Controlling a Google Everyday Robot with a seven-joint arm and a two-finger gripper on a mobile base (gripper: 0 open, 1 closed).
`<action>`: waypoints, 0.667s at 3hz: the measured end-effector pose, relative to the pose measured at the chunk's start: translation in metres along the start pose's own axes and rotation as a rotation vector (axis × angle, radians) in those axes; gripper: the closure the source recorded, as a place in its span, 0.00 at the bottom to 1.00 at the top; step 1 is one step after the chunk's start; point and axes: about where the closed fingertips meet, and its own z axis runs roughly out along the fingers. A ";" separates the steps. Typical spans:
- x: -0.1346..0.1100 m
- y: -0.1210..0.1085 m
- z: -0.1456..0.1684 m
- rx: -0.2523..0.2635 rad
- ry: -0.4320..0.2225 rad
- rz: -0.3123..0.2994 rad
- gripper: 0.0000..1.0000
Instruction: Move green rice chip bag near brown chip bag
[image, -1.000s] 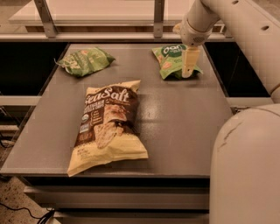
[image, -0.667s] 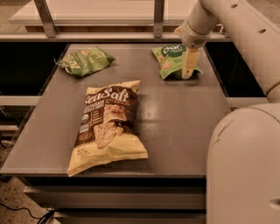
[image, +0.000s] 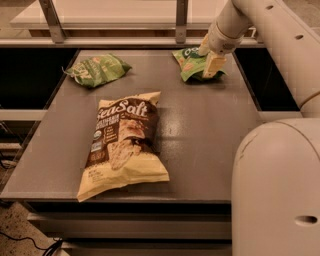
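My end effector (image: 210, 59) hangs low over the small bright green rice chip bag (image: 187, 63), at its right-hand edge. It is half open; I cannot tell whether it is closing. The bag lies at about 1 o'clock on the flat grey surface (image: 210, 130), well apart from the large cream-yellow and brown "Sea Salt" chip bag (image: 125, 142) at about 7 o'clock. I judge the green bag light, puffy and crinkly, with slick film and brittle contents. A gentle pinch on the edge seam should hold better than squeezing the middle. The surface looks smooth, with open room between the two bags. A paler green bag (image: 95, 70) sits at 11 o'clock, off my path.
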 end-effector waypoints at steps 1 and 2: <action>-0.004 -0.006 -0.010 0.022 -0.020 -0.008 0.67; -0.013 -0.013 -0.028 0.058 -0.045 -0.027 0.90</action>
